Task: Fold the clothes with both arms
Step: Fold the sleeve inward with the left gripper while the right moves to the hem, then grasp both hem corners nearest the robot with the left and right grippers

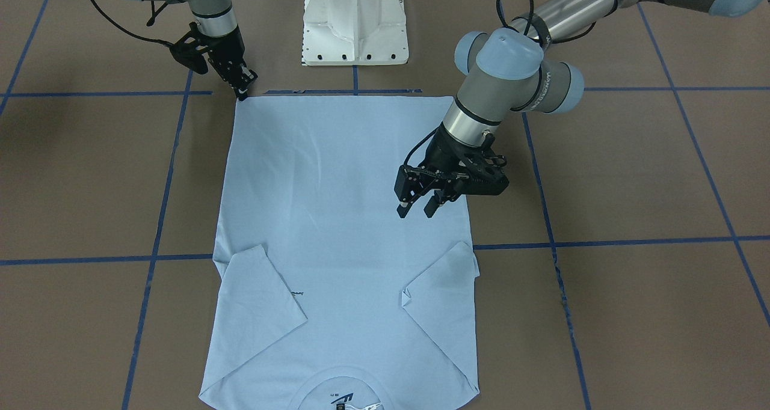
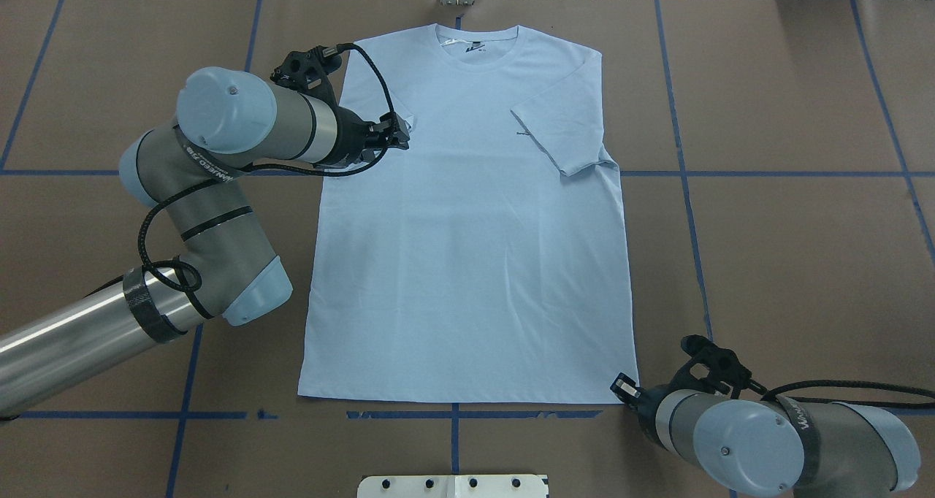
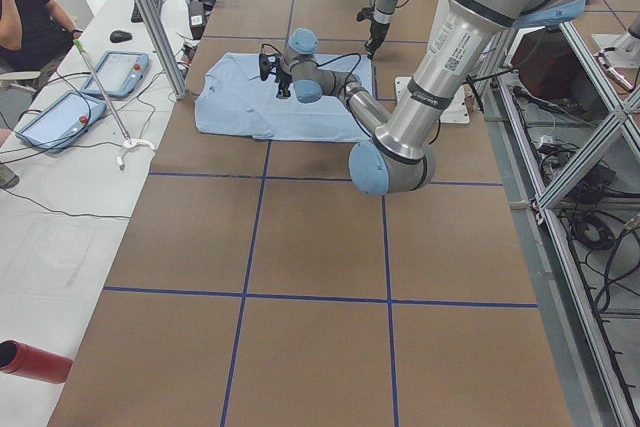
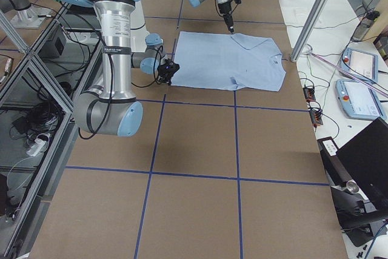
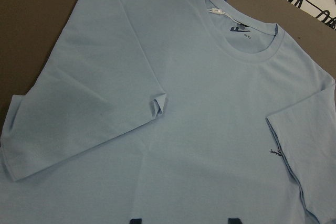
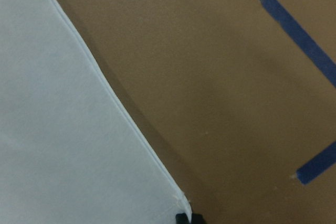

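Note:
The light blue T-shirt (image 1: 343, 217) lies flat on the brown table, chest up, with both short sleeves folded inward. Its neck and label (image 2: 467, 44) point away from the robot. Only a dark edge of the chest print (image 2: 522, 134) shows beside the folded sleeve. My left gripper (image 1: 416, 208) is open and empty, hovering well above the shirt near the folded sleeve (image 5: 79, 114) on my left side. My right gripper (image 1: 243, 90) is at the hem corner (image 6: 181, 200) on my right side, its fingers pinched together on it; it also shows in the overhead view (image 2: 624, 388).
The white pedestal base (image 1: 355, 28) stands just behind the hem. Blue tape lines (image 1: 631, 241) grid the table. Beyond the shirt's neck edge is a side table with tablets (image 3: 115, 72), cables and a seated person. A red bottle (image 3: 30, 360) lies off the table's end.

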